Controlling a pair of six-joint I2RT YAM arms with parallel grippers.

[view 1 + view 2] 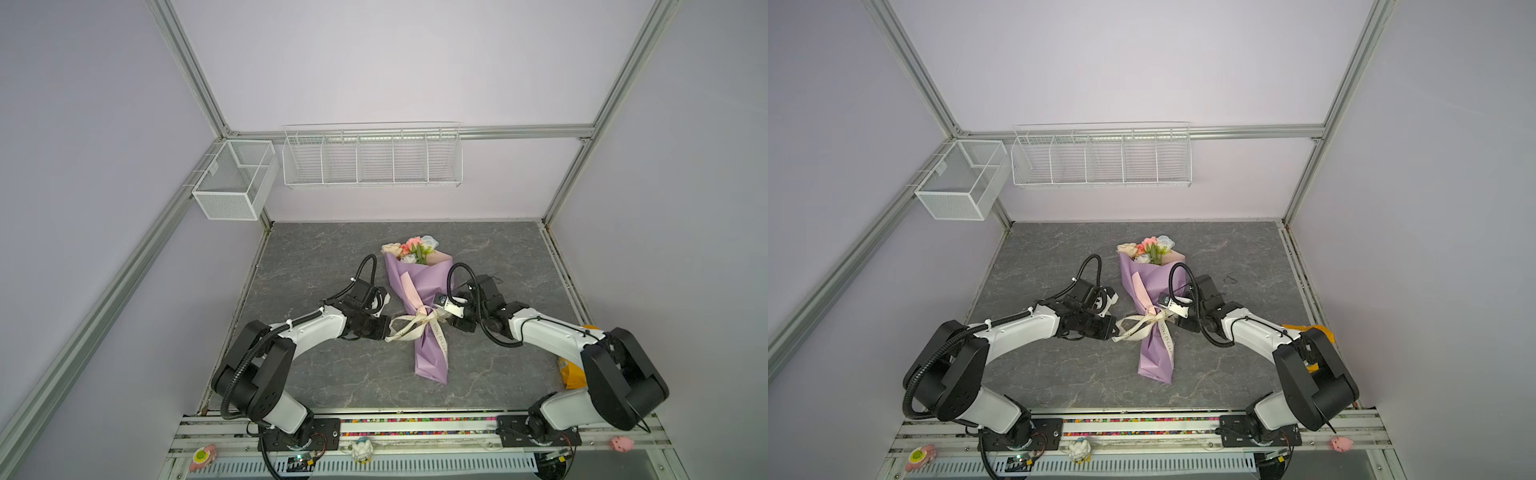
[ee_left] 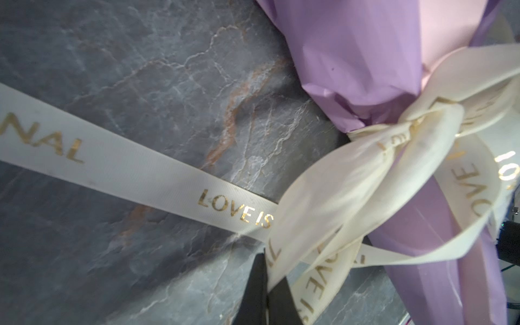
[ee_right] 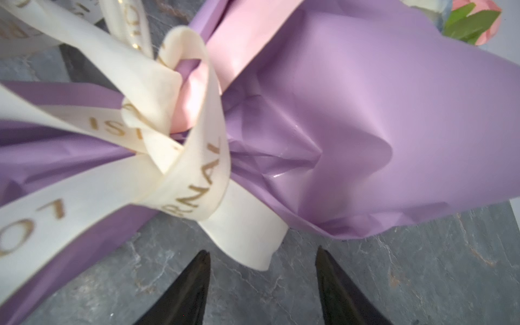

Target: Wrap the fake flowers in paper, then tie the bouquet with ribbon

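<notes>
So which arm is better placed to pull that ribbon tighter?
Probably the left: the left gripper is shut on a strand of the ribbon, so it could just pull. The right gripper stands open by the knot, gripping nothing.

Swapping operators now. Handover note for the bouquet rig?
Grippers: left gripper shut on a loop of the ribbon. The right gripper is open and holds nothing; a ribbon fold sits at its fingers, apparently untouched.
Things: the bouquet lies flat on the table, blooms toward the far wall, stem end toward the arms.
Done: ribbon wrapped round the wrap's narrow waist and crossed into a knot with loops.
Left: the knot looks slack, with gaps showing in the right wrist view. Probably snug it, then open the left.
</notes>
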